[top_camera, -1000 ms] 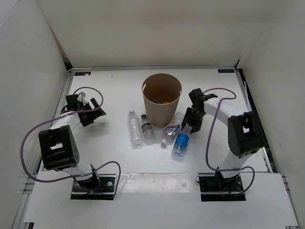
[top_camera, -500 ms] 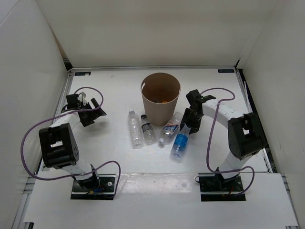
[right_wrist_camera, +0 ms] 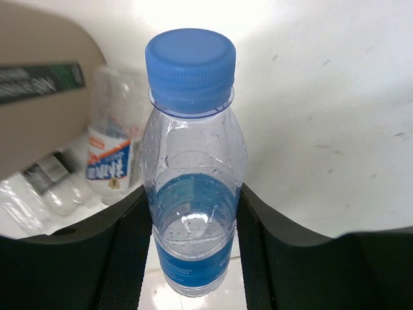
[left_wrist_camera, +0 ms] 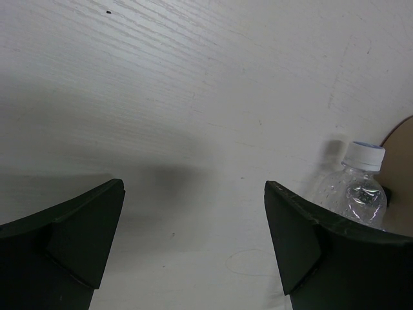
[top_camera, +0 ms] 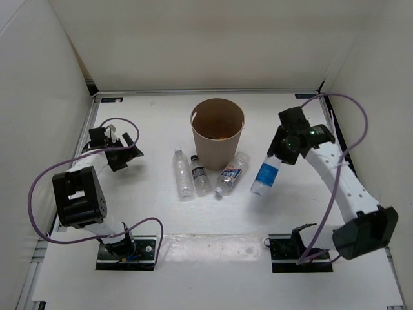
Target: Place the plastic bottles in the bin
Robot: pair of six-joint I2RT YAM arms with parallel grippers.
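Note:
My right gripper (top_camera: 282,147) is shut on the blue-capped, blue-labelled bottle (top_camera: 265,176) and holds it in the air, cap upward, to the right of the tan bin (top_camera: 218,132). The right wrist view shows the bottle (right_wrist_camera: 192,161) clamped between my pads (right_wrist_camera: 132,248). Three more clear bottles lie in front of the bin: a white-capped one (top_camera: 182,173), a black-capped one (top_camera: 200,175) and one with a white label (top_camera: 231,173). My left gripper (top_camera: 121,154) is open and empty, far left of them. Its wrist view shows the white-capped bottle (left_wrist_camera: 359,187) at the right edge.
White walls enclose the table on the left, back and right. Something orange lies inside the bin. A purple cable loops along each arm. The bin wall (right_wrist_camera: 39,97) shows in the right wrist view.
My right gripper has lifted the blue-capped bottle off the table and swung it up and to the right. The left arm has not moved.

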